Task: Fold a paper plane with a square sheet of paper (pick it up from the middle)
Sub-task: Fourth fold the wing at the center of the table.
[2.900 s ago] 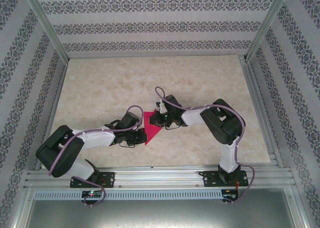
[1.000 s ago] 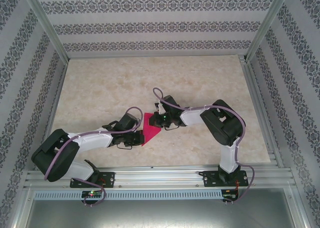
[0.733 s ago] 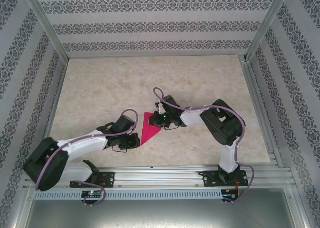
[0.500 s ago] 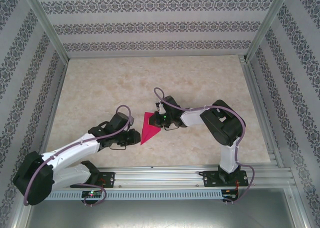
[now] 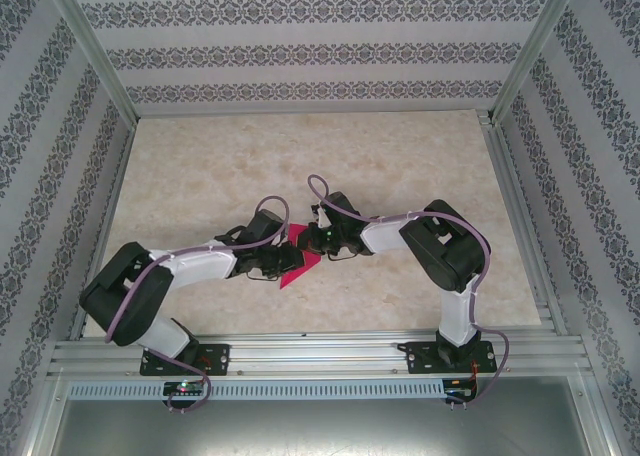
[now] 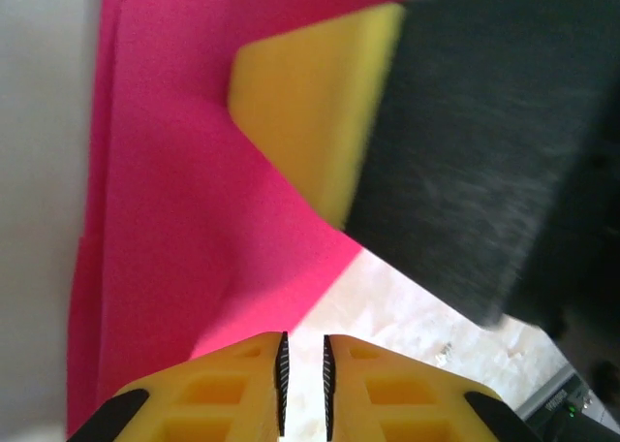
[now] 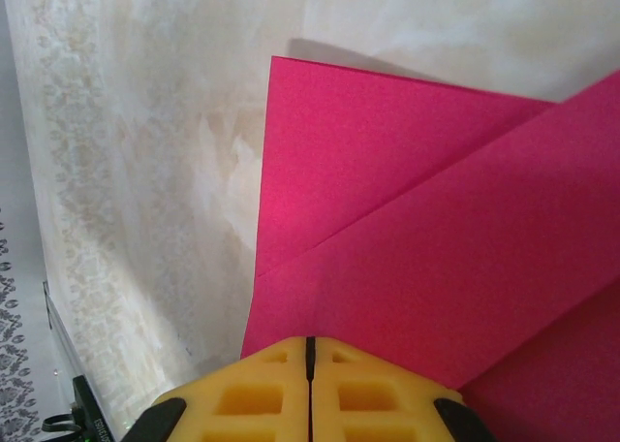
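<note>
Thin magenta-pink square paper, lower centre on marbled table: diagonal folds made, dart apparently unfinished. Right gripper closed, pressing paper. Left gripper narrowly parted, empty.

Figure: one sheet of thin magenta-pink paper, folded into overlapping layers; one beige, marble-patterned table; three walls papered in grey floral stripes; and two slanted aluminium corner posts. Two white-and-black jointed robot arms are counted, the left arm and the right arm. Each bears one gripper with two yellow ribbed fingers, namely the left gripper and the right gripper, giving two grippers and four fingers in all.
</note>
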`<state>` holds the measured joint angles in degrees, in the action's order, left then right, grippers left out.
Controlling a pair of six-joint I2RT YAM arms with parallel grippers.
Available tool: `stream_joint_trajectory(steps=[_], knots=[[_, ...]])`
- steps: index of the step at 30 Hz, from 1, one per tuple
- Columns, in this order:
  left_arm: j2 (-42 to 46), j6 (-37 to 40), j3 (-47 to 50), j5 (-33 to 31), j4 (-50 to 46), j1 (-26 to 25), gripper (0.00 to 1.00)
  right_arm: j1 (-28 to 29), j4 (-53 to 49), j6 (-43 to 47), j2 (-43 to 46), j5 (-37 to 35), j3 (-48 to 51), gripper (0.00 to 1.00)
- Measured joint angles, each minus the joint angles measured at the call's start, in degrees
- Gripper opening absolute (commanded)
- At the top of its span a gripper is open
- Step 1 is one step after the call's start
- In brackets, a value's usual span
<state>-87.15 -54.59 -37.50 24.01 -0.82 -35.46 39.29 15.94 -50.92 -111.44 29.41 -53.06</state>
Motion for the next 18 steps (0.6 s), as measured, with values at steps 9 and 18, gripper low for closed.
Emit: stream_joint_trajectory(steps=[9,18], knots=[[-1.1,-1.9,4.4,-0.2,5.1,0.4,0.18,0.3,0.7,0.0,0.0,-0.2,0.3,0.06],[2.7,-3.2,10.3,1.2,10.8,0.7,0.19,1.1,0.8,0.0,-0.1,-0.2,0.3,0.06]])
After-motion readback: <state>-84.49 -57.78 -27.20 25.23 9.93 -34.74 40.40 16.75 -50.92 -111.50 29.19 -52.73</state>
